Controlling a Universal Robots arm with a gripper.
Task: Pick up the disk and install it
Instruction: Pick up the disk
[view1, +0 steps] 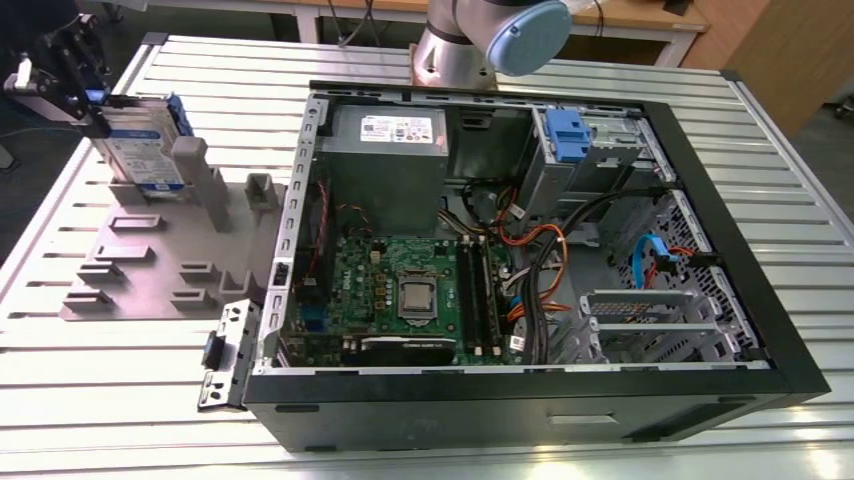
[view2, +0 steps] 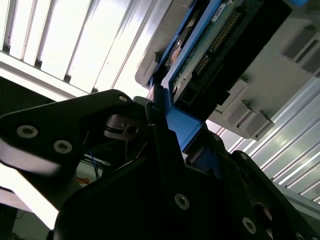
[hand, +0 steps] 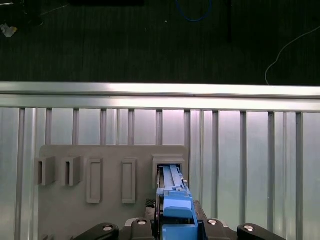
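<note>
Far on the exterior view's left, the pincer (view1: 91, 105) pinches the disk (view1: 140, 150) by its blue frame's edge. The disk stands upright in the rack (view1: 134, 270) slot. With so thin a grip, it may twist and jam there. Further right, loose cables (view1: 534, 240) could snag it near the bay (view1: 614, 140).

Silver-grey disk (view1: 140, 152), blue carrier frame, upright on edge, seated in grey stand's (view1: 147, 262) slot
</note>
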